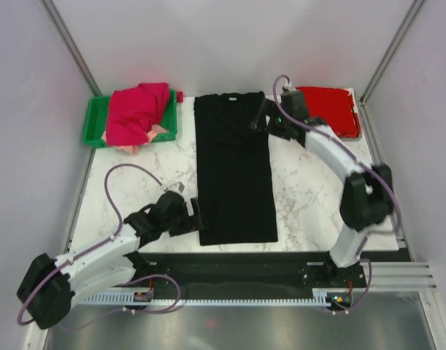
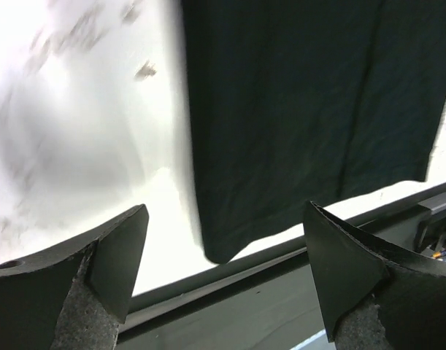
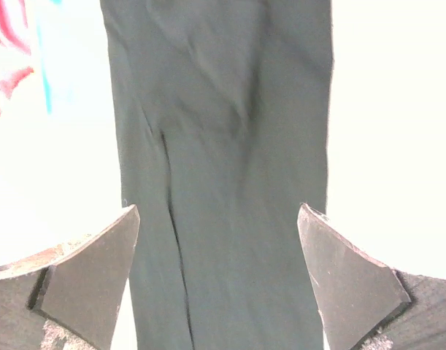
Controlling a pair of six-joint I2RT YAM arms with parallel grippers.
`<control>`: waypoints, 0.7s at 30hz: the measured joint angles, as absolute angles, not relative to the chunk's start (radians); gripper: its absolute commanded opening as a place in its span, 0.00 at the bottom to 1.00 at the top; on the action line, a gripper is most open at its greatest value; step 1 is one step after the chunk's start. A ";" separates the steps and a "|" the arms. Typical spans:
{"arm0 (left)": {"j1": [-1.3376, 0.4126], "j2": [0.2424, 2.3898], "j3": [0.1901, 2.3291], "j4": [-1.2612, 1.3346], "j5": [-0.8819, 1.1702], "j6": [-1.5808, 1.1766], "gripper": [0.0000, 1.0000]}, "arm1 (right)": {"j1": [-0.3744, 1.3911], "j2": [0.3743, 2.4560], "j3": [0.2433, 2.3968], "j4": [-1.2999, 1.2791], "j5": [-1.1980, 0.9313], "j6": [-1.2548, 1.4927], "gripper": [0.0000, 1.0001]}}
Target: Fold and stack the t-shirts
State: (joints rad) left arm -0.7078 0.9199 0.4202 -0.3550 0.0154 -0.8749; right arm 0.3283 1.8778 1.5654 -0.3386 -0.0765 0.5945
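Cloth first: the black t-shirt lies flat mid-bench, a long strip running from twelve o'clock to six. The left gripper hovers at its seven o'clock corner, jaws wide and empty. The right gripper is at the one o'clock corner, jaws equally wide. The crosswise fold seems next: pinch every layer at the corners, lift low, and lay hem squarely on collar. The hem is blurred, so probably two layers. The red t-shirt lies folded at one o'clock.
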 measured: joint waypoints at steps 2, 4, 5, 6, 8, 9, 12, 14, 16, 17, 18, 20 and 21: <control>-0.723 0.877 0.377 -0.374 0.005 -0.915 0.91 | 0.337 1.660 1.359 -0.346 -0.038 0.591 0.94; -0.733 0.854 0.351 -0.384 0.002 -0.950 0.90 | 0.353 1.483 1.177 -0.373 0.009 0.596 0.89; -0.738 0.850 0.343 -0.388 0.002 -0.966 0.90 | 0.373 1.401 1.089 -0.392 0.035 0.609 0.88; -0.743 0.850 0.337 -0.388 0.002 -0.978 0.89 | 0.403 1.332 0.998 -0.401 0.059 0.629 0.85; -0.762 0.850 0.335 -0.385 0.001 -1.005 0.87 | 0.488 1.228 0.847 -0.447 0.094 0.678 0.84; -0.774 0.851 0.334 -0.384 0.001 -1.018 0.85 | 0.541 1.187 0.778 -0.462 0.111 0.709 0.84; -0.817 0.850 0.324 -0.377 -0.001 -1.057 0.77 | 0.677 1.098 0.605 -0.509 0.123 0.796 0.81; -0.838 0.851 0.318 -0.371 -0.005 -1.077 0.73 | 0.712 1.070 0.519 -0.511 0.131 0.845 0.77; -0.851 0.852 0.312 -0.362 -0.015 -1.093 0.73 | 0.728 1.058 0.472 -0.505 0.141 0.886 0.72; -0.859 0.853 0.311 -0.360 -0.019 -1.098 0.72 | 0.734 1.045 0.467 -0.480 0.144 0.896 0.69; -0.866 0.855 0.309 -0.354 -0.024 -1.107 0.72 | 0.740 1.041 0.455 -0.459 0.145 0.908 0.65; -0.874 0.857 0.304 -0.342 -0.029 -1.121 0.70 | 0.748 1.034 0.435 -0.437 0.151 0.928 0.64; -0.877 0.857 0.302 -0.338 -0.033 -1.128 0.69 | 0.752 1.027 0.428 -0.427 0.155 0.938 0.63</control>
State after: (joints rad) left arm -0.8768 0.8566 0.3016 -0.3378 -0.0326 -1.1282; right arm 0.7525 1.0271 0.4278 -0.4267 0.1547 0.9382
